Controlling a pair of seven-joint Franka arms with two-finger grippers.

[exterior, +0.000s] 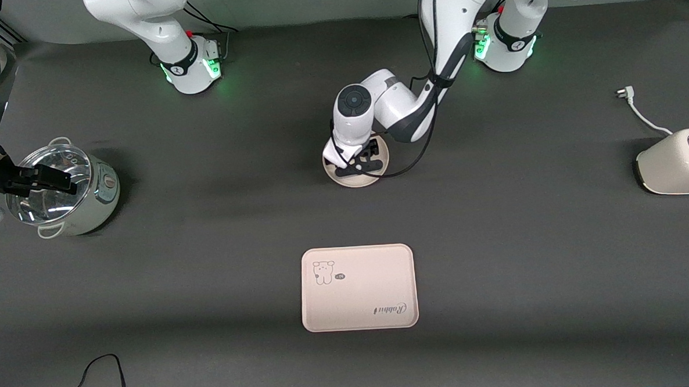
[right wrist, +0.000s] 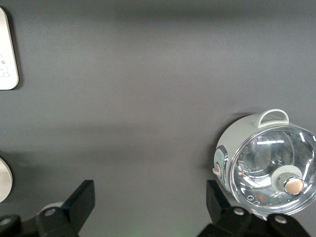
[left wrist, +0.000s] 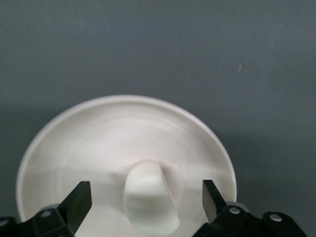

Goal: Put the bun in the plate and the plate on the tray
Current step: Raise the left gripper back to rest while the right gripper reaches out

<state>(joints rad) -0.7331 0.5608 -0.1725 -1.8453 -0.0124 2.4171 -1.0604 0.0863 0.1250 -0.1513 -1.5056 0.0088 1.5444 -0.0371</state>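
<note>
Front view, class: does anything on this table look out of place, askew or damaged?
Nothing stands out. The bun lies in the plate, the tray sits square and bare, and the pot and toaster stand upright.

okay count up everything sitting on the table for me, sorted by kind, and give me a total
Tableware: 2, round cream plate, cream rectangular bear-print tray
Food: 1, off-white bun lying in that plate
Appliances: 2, pale green glass-lidded cooking pot, cream toaster
Total: 5

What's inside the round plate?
The bun lies in the plate, between the open fingers of the left gripper, which do not touch it. From the front, that arm covers most of the plate, hiding the bun.
</note>
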